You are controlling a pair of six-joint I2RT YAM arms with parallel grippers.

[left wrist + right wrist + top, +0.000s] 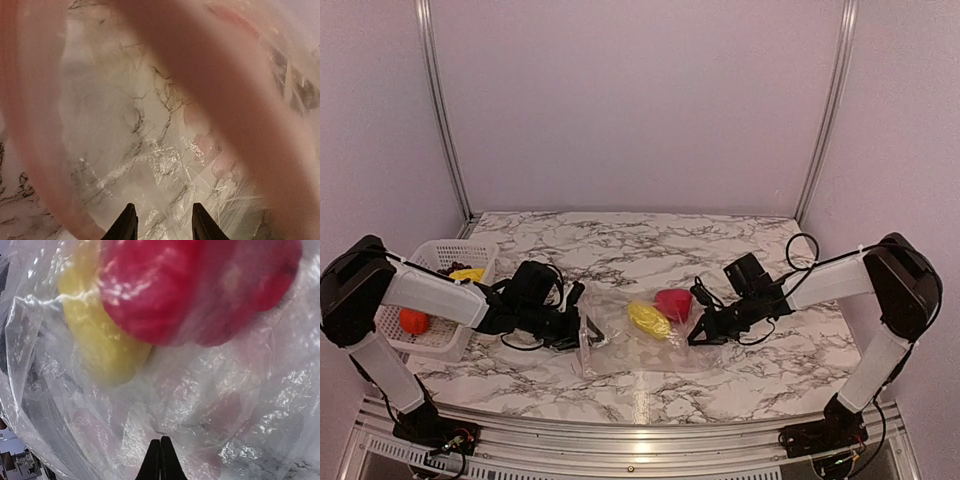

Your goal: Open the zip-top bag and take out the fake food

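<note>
The clear zip-top bag lies on the marble table with its mouth toward the left. Inside it are a yellow oblong piece and a pink-red piece; the right wrist view shows both through the plastic, the yellow piece and the pink-red piece. My left gripper is at the bag's left edge, fingers apart, with crinkled plastic ahead and a blurred pink band close to the lens. My right gripper is at the bag's right end, fingers pressed together on the plastic.
A white lattice basket stands at the left, holding a yellow piece and an orange-red round fruit. Black cables trail from both wrists. Walls close off the back and both sides.
</note>
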